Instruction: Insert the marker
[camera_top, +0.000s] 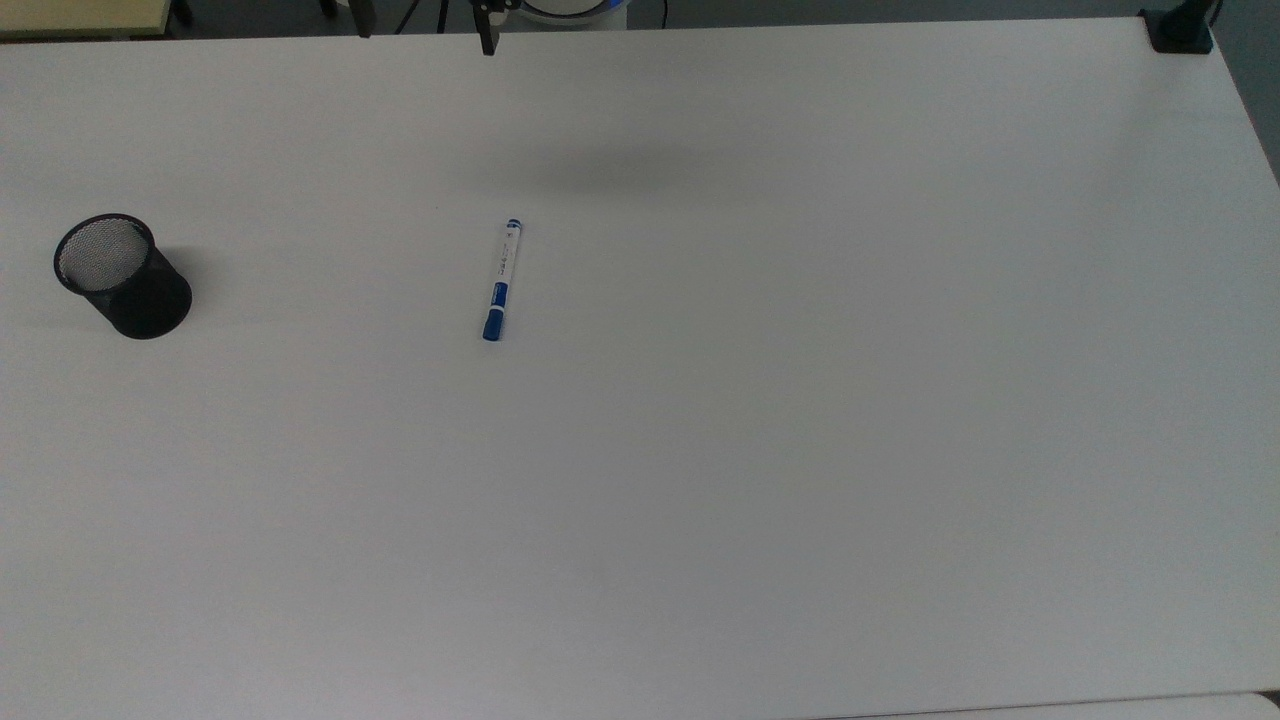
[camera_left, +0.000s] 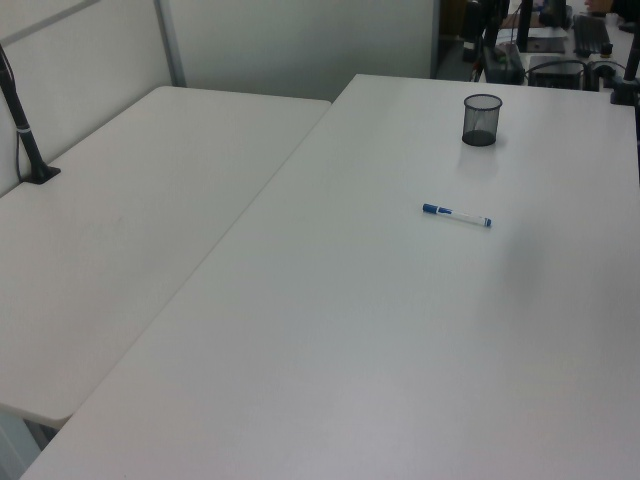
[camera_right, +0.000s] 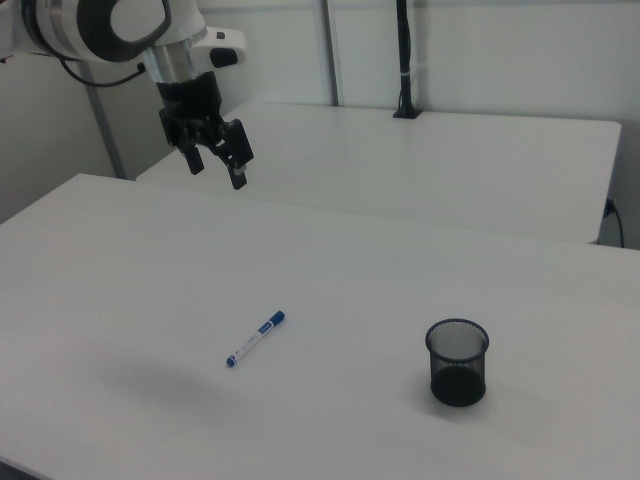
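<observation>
Fingers (camera_right: 238, 160) spread apart, gripping nothing, gripper (camera_right: 215, 163) high above white bench (camera_right: 150, 260). Marker (camera_right: 256, 338) flat on bench, well apart from upright black mesh cup (camera_right: 458, 362), apparently empty.

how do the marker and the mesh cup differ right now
The marker lies flat on its side; the black mesh cup stands upright, mouth up. The marker is slim, white with blue cap and band; the cup is wide and all black. They sit well apart. Both rest on the white table, untouched by the end effector.
</observation>
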